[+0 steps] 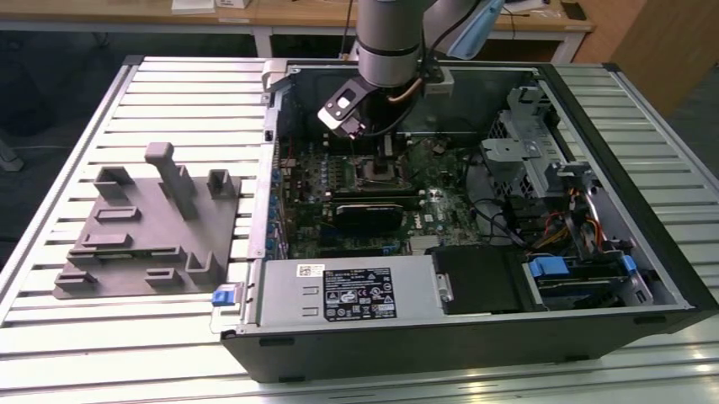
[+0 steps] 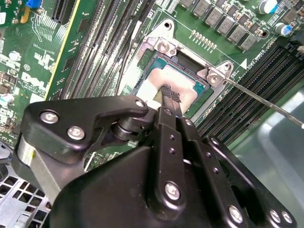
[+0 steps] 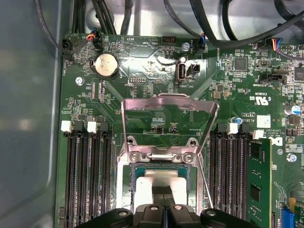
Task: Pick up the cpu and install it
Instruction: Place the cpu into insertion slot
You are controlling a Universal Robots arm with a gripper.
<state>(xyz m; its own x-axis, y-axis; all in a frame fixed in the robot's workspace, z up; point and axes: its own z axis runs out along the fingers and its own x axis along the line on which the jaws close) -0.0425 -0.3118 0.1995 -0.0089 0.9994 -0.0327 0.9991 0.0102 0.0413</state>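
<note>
The claw (image 2: 170, 96) has its two fingers drawn together with hardly a gap, and I can see nothing gripped between them. Their tips rest on, or just over, the pale metal top of the cpu (image 2: 154, 80). The cpu lies flat inside the socket (image 2: 162, 45), which sits in the upper middle of the exterior view, within the open computer case (image 1: 450, 341).

The step in hand looks like seating the chip. To do it well, I judge, the chip must sit level and square in its frame. Any pressure should be light and straight down, with no sideways shove from the fingertips, since a socket's contacts would likely bend easily.

The hinged load plate (image 3: 168, 102) stands raised and its thin lever (image 2: 266, 100) is swung free, so nothing clamps the chip. Memory slots (image 3: 85, 175) flank the socket closely on both sides. The grey fixture plate (image 1: 146, 227) lies well apart, at the exterior view's left.
</note>
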